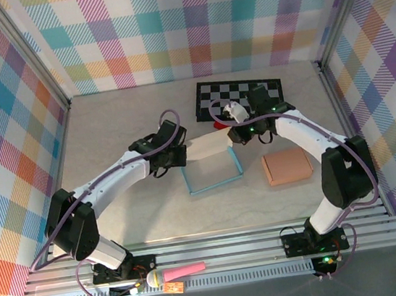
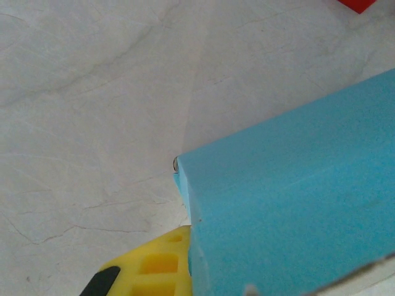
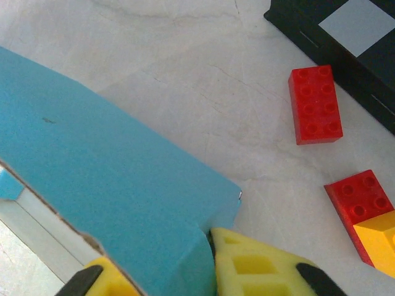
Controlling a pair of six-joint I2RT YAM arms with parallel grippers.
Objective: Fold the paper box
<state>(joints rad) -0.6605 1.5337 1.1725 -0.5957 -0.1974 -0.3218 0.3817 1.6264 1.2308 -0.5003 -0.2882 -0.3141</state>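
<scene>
We see the paper box [image 3: 111, 185] sky blue outside and white on its inner face. The table [image 1: 122, 129] is pale grey with marble veining, and the walls [image 1: 189, 25] are pastel plaid. The checkerboard [image 1: 238, 91] is black and white. The red brick [image 3: 315, 105] is plain, the yellow brick [image 3: 378, 242] bright, and the block [image 1: 287, 167] peach. The fingers [image 3: 253, 265] of the right claw [image 3: 176, 268] are yellow with black patches.
</scene>
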